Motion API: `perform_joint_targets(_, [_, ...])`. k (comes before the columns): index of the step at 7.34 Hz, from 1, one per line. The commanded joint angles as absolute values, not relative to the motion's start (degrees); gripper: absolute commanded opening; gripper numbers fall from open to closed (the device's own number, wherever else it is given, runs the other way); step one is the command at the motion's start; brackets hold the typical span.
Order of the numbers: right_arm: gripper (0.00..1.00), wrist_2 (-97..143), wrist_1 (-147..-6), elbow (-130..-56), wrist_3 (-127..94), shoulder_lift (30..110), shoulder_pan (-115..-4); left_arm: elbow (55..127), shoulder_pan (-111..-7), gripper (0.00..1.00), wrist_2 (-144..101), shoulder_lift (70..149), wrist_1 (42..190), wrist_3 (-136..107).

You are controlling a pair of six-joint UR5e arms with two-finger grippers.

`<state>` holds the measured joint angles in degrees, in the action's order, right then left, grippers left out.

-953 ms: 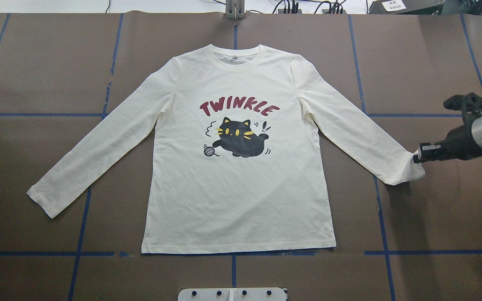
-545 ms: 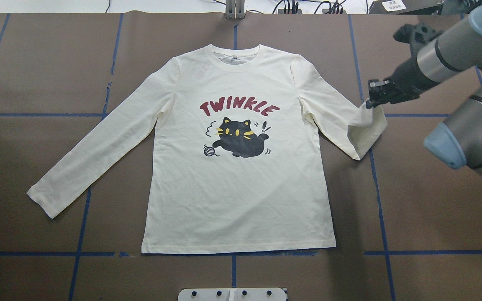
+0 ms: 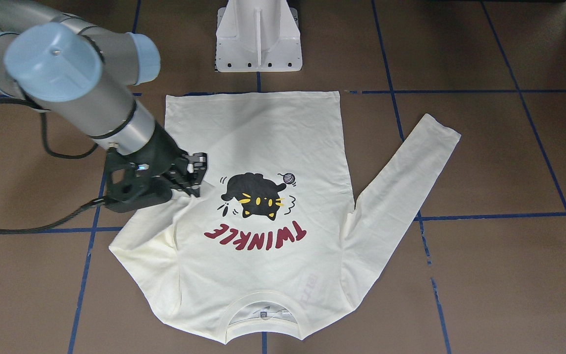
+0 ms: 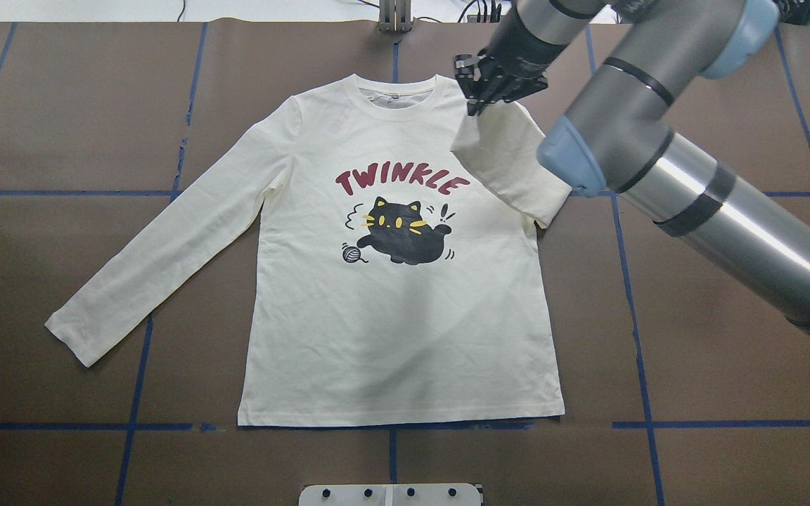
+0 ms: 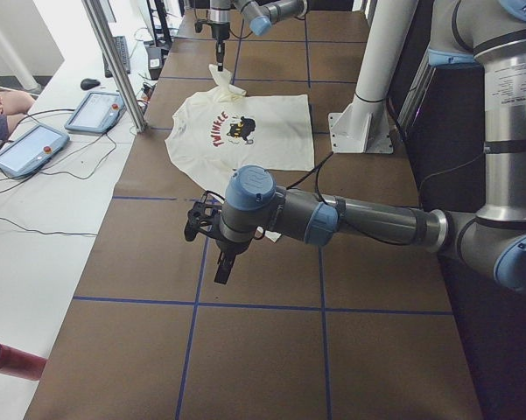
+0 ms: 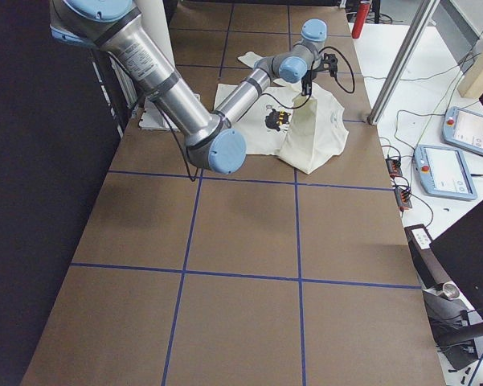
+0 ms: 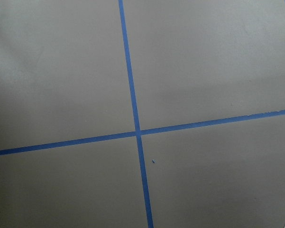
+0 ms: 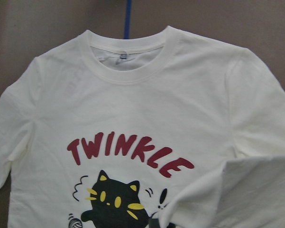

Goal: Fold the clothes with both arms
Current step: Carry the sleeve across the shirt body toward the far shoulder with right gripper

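The right gripper, jaws pinching the cuff, now holds the sleeve over the shirt, no longer out right: fold begun; left gripper, jaws unclear

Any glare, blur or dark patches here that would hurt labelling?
Overhead exterior: glare streak along the silver tube of the right arm; shirt evenly lit and sharp. Right wrist-mounted: print crisp, raised sleeve at lower right looks slightly soft. Exterior right: left edge falls to near-black. Left wrist-mounted: only table, fairly even light.

right arm hides part of the shirt; left gripper too small to read.
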<state>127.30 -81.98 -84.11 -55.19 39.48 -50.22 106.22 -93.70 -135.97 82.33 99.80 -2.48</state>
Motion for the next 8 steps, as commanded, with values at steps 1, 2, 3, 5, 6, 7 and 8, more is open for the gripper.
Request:
perform_joint_targets(1, [0.0,117.92,-69.97,-64.69,-55.28,24.21,-41.88,106.08,-93.6,1.0,-135.97,82.27,99.84,-2.64])
perform_joint_targets(2, [0.0,114.47,-67.0,-62.34,-55.28,23.91,-37.83,105.91,-93.6,1.0,-135.88,82.18,99.76,-2.64])
perform_joint_targets(3, [0.0,113.22,-65.84,-62.23,-55.2,24.43,-35.27,105.73,-93.6,1.0,-135.88,82.18,99.76,-2.55])
perform_joint_targets(5, [0.0,111.1,-58.99,-62.23,-55.37,25.14,-32.79,105.38,-93.52,1.0,-135.88,82.09,99.84,-2.55])
perform_joint_targets(6, [0.59,109.61,-58.89,-61.7,-55.28,25.22,-31.57,105.38,-93.52,1.0,-135.97,82.09,99.84,-2.55])
perform_joint_targets(7, [1.0,106.82,-58.71,-61.53,-55.37,25.05,-31.2,105.38,-93.52,1.0,-135.97,82.18,99.93,-2.55])
perform_joint_targets(8, [1.0,106.53,-58.88,-61.52,-55.37,24.96,-31.2,105.38,-93.52,1.0,-135.97,82.18,100.02,-2.37])
